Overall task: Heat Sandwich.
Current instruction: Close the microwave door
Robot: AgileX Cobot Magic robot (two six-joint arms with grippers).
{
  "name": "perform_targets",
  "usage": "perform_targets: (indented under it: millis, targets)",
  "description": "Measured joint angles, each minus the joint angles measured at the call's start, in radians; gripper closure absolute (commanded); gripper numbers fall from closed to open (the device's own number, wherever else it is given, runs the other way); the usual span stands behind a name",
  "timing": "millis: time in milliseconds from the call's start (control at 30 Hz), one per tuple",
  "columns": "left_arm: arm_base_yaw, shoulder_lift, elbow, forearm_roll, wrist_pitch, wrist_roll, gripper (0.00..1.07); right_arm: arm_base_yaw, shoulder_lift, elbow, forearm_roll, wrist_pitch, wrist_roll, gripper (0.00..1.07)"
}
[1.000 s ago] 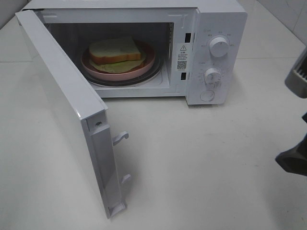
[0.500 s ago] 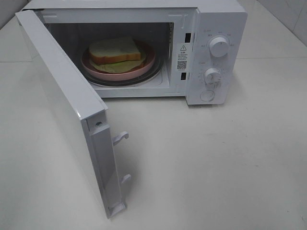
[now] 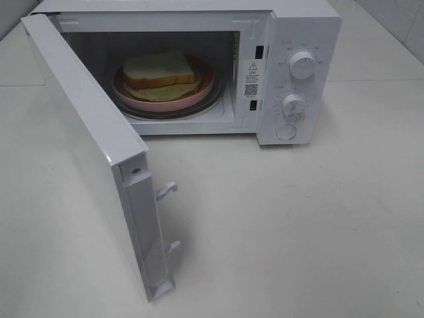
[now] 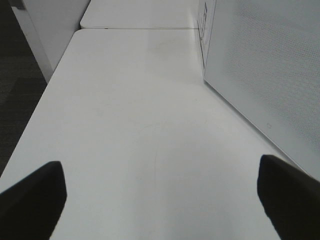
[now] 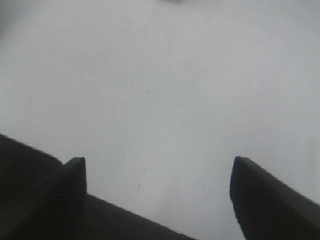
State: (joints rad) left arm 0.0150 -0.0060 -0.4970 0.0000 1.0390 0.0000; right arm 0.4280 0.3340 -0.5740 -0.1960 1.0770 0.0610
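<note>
**A:** Inside the microwave (image 3: 298,26), on a pink plate (image 3: 165,101): sandwich (image 3: 159,68). Lies flat, top slice shifted toward the back left, pale filling showing along the front edge.

**B:** Under the plate?

**A:** Glass turntable (image 3: 173,114), dark rim just showing around the plate.

**B:** Door?

**A:** Door (image 3: 86,126) stands wide open, hinged on the left, swung out toward the camera. Two latch hooks (image 3: 167,191) on its free edge, one above the other.

**B:** Controls?

**A:** Two dials (image 3: 303,65) on the right-hand panel, stacked, with a round button (image 3: 286,132) just below the lower one.

**B:** Left end effector?

**A:** Left end effector (image 4: 161,167) spread wide, gripping nothing. Hangs low over the white counter (image 4: 130,115), with the door's dotted outer face close alongside.

**B:** Right end effector?

**A:** Right end effector (image 5: 159,162) parted too, nothing held. Only bare counter between the dark fingers (image 5: 260,195).

**B:** Anything else on the counter?

**A:** Just the microwave, toward the back.
</note>
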Motion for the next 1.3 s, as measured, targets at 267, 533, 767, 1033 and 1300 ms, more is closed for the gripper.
perform_targets:
  millis: [267, 533, 767, 1033, 1300]
  targets:
    - [0.0, 0.0, 0.0, 0.0, 0.0, 0.0, 0.09, -0.163, -0.133, 0.053, 0.014, -0.055, -0.002, 0.31]
    - [0.0, 0.0, 0.0, 0.0, 0.0, 0.0, 0.09, -0.268, -0.244, 0.069, 0.066, -0.04, -0.019, 0.31]
    - [0.0, 0.0, 0.0, 0.0, 0.0, 0.0, 0.09, -0.328, -0.331, 0.072, 0.076, -0.035, -0.03, 0.31]
    - [0.0, 0.0, 0.0, 0.0, 0.0, 0.0, 0.09, -0.34, -0.338, 0.072, 0.077, -0.034, -0.03, 0.31]
    - [0.0, 0.0, 0.0, 0.0, 0.0, 0.0, 0.09, -0.34, -0.338, 0.072, 0.077, -0.034, -0.03, 0.31]
